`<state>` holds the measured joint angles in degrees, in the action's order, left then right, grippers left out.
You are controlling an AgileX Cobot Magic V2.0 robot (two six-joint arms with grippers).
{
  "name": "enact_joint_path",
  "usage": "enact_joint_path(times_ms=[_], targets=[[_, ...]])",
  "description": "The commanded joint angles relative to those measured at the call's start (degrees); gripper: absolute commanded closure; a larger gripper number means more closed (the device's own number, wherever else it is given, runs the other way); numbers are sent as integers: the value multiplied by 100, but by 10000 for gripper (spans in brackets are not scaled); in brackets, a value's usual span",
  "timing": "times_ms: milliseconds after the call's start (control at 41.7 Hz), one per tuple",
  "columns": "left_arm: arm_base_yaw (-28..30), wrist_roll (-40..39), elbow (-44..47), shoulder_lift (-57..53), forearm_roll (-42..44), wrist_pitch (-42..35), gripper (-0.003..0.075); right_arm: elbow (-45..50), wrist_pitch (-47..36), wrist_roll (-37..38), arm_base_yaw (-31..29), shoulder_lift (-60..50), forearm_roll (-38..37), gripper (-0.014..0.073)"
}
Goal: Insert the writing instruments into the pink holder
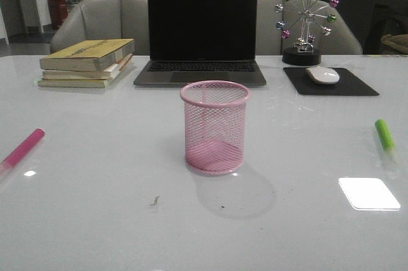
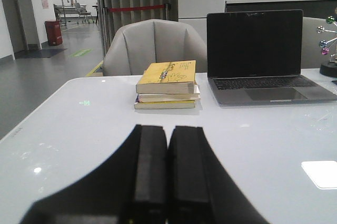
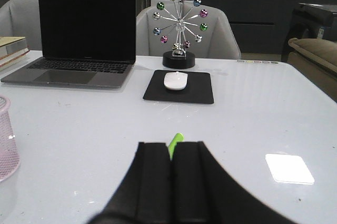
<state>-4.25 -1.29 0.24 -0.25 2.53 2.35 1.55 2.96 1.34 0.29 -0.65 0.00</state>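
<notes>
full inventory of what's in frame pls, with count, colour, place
pink holder: 1, pink mesh, table centre, upright, empty
pink marker: 1, magenta, lying at the table's left edge
green marker: 1, lime green, lying at the table's right edge
laptop: 1, dark grey, open with its screen dark, behind the holder
books: stack of 3, yellow cover on top, back left
mouse: 1, white, on the mouse pad
mouse pad: 1, black, back right
ferris-wheel ornament: 1, silver with coloured balls, black base, behind the pad
chairs: 2, grey, behind the table
left gripper: 1, black, shut, holding nothing
right gripper: 1, black, shut, the green marker's tip showing beyond it
</notes>
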Motion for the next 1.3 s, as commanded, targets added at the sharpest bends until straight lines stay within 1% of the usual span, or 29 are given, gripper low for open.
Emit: enact_joint_path(times_ms=[0, 528, 624, 696, 720, 792, 888, 960, 1031, 1175, 1271], targets=[[-30, -32, 32, -109, -19, -496, 629, -22, -476, -20, -2, -105, 0, 525], [-30, -32, 32, -109, -19, -496, 629, -22, -509, -20, -1, -105, 0, 525], [-30, -32, 32, -109, -19, -514, 629, -22, -715, -20, -1, -105, 0, 525], [-30, -32, 21, -109, -19, -677, 629, -46, -934, -20, -1, -105, 0, 525], [-30, -32, 8, -109, -19, -835, 629, -70, -979, -20, -1, -105, 0, 525], [-30, -32, -84, -109, -19, -1207, 629, -288, -922, -20, 4, -105, 0, 525], [-30, -32, -419, -109, -19, -1229, 629, -751, -725, -20, 4, -105, 0, 525], [-30, -32, -804, -96, -19, -999, 629, -1216, -452, -20, 4, -49, 0, 525], [-30, -32, -1374, -20, -32, -470, 629, -1836, -32, -20, 4, 138, 0, 525], [-30, -32, -2335, 410, -32, 413, 629, -2920, 752, -20, 4, 847, 0, 525], [-30, -32, -2912, 881, -43, 1149, 629, -3499, 1382, -20, 4, 1390, 0, 525]])
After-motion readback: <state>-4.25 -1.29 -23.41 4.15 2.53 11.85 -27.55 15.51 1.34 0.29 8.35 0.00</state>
